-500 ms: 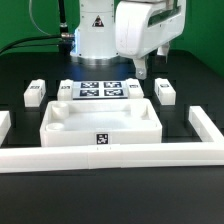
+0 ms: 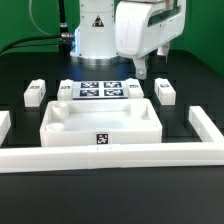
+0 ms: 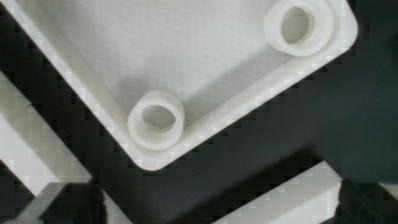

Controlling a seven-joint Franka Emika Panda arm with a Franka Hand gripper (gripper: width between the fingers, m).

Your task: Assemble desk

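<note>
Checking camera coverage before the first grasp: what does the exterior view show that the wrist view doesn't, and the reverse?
Exterior view only: the arm with its open gripper hanging above the parts, four leg blocks, the marker board, the border rail, and the tag on the tabletop's front wall.
Wrist view only: a close look at two round sockets near two inside corners of the tabletop.
Both: the tabletop and the black table.
</note>
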